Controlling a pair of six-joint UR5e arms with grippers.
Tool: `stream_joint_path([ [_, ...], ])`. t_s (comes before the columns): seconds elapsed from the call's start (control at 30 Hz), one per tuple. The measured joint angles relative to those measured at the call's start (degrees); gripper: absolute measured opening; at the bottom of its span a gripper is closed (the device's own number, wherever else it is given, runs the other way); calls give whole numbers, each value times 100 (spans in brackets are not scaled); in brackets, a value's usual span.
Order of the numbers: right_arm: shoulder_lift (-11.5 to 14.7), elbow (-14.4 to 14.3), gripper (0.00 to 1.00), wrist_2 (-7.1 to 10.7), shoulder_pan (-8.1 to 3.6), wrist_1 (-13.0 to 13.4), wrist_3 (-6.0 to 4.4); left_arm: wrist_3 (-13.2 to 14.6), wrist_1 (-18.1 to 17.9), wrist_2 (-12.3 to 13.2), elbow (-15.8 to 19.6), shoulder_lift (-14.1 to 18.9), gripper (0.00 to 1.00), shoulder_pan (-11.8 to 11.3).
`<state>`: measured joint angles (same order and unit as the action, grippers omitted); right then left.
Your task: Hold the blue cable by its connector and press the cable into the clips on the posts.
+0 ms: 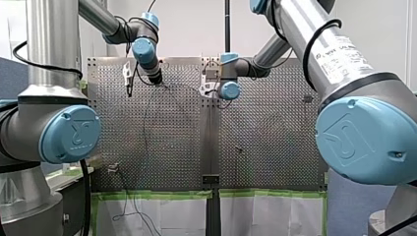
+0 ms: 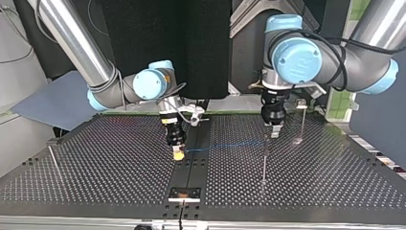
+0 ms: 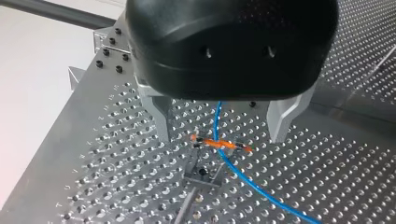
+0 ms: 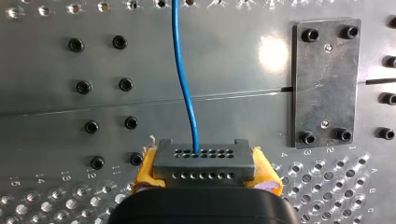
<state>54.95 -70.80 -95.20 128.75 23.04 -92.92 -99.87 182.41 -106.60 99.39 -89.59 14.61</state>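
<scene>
Obs: right gripper (image 4: 205, 169) clamped tight on grey connector (image 4: 204, 158); blue cable (image 4: 184, 79) exits it. The left gripper (image 3: 220, 129) gapes wide, straddling cable, apparently without contact.

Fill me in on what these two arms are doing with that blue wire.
My right gripper, its yellow pads shut on the grey connector, holds the blue cable by its end, low over the perforated table. The cable runs across to my left gripper, whose metal fingers stand open on either side of it, above a post's clip. There the cable crosses a small orange piece. Whether it is seated in the clip I cannot tell.
</scene>
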Motion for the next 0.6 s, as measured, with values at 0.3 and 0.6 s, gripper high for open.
stream_joint_path([
  [0.3, 2, 0, 0, 16, 22, 0, 0, 16, -220, -48, 94, -1, 100, 8],
  [0.6, -2, 0, 0, 18, 39, 0, -4, 54, -273, -58, 96, -5, 100, 9],
])
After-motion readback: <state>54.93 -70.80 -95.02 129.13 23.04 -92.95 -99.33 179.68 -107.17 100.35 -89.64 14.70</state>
